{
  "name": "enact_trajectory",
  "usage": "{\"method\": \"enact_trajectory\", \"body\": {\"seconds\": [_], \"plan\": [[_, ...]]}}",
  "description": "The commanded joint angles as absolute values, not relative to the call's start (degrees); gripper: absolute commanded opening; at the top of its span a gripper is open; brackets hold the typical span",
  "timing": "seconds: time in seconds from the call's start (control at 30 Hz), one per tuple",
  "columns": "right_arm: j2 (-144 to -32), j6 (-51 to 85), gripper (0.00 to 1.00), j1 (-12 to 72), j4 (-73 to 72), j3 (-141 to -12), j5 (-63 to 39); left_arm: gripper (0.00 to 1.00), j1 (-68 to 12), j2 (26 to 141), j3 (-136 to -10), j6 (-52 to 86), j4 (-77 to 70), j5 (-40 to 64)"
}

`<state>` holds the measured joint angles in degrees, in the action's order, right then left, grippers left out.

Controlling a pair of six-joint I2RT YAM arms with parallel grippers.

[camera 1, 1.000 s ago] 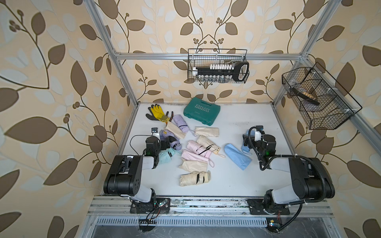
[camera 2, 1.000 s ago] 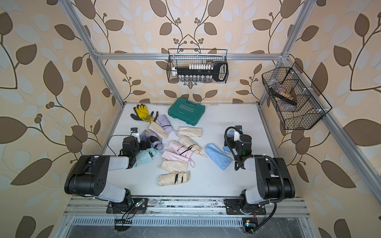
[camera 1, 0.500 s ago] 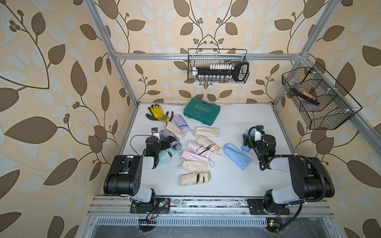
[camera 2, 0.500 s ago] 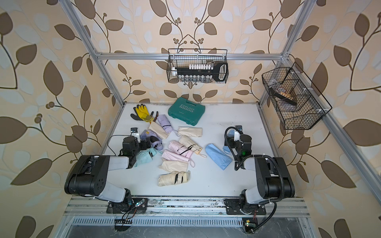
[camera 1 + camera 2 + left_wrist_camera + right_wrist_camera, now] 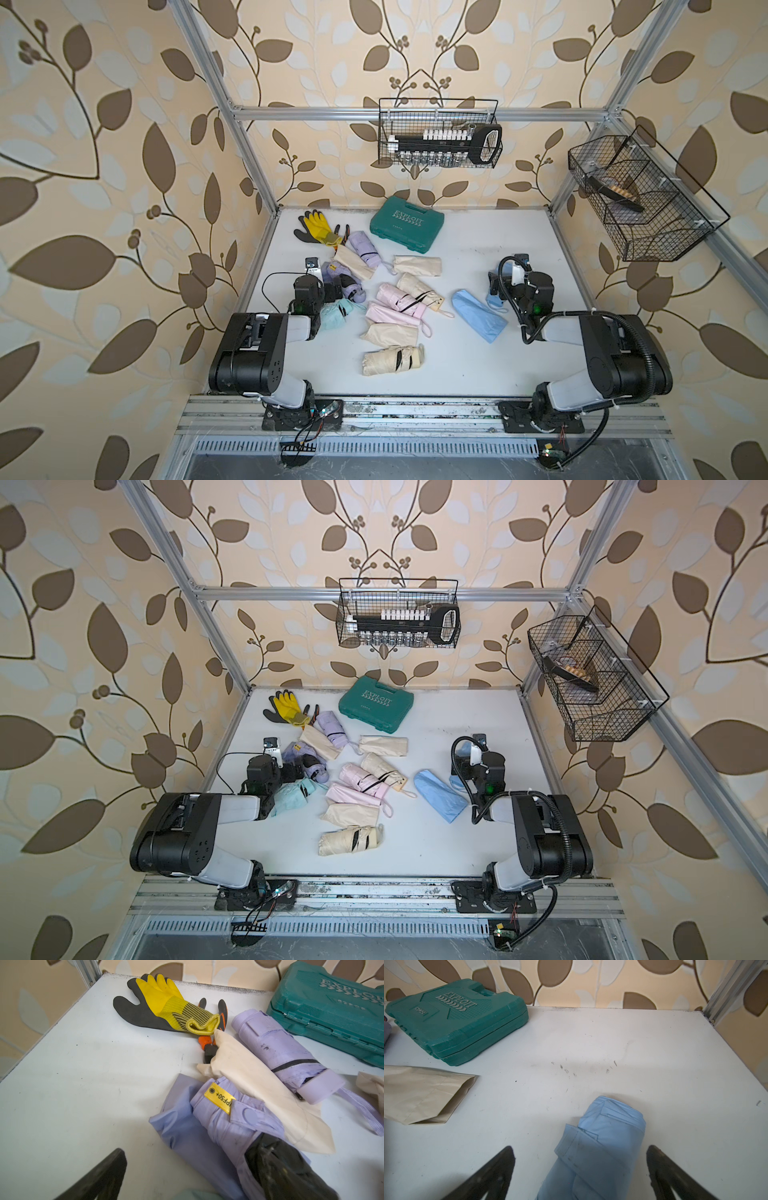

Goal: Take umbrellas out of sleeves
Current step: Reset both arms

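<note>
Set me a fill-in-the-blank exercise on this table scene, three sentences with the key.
1. The green case bears the moulded word ____.
2. Between the open jaws of the right gripper lies a ____ umbrella.
3. The wire baskets hanging on the frame number ____.
Missing words: EXPLOIT; blue; two.

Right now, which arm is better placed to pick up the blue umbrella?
Right. Its open tool straddles the blue umbrella in the wrist view, one finger on each side. The left tool is across the table, open over a lilac umbrella.
</note>
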<state>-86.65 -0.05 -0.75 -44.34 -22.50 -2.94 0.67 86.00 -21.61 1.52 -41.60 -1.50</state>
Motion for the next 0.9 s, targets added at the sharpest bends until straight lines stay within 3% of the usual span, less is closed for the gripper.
{"method": "enact_trajectory", "body": {"seconds": [0.0,0.27,0.5,0.87], "plan": [[-86.23,-0.24,0.99,-0.59,-45.18,-22.15,-2.34,0.99,0.04,85.83,-22.24,0.79,-42.32,-1.45],[-79.45,-1.97,0.99,-0.69,-42.1,-20.95,-6.3,0.99,0.03,86.06,-22.22,0.62,-43.07,-1.57],[-87.2,-1.01,0.99,-1.41,-48.32,-21.4,-7.23,0.99,0.04,85.97,-22.29,0.71,-42.66,-1.46],[-86.26,-0.7,0.99,-1.84,-45.77,-21.88,-6.79,0.99,0.0,86.26,-22.68,0.62,-42.06,-1.54]]}}
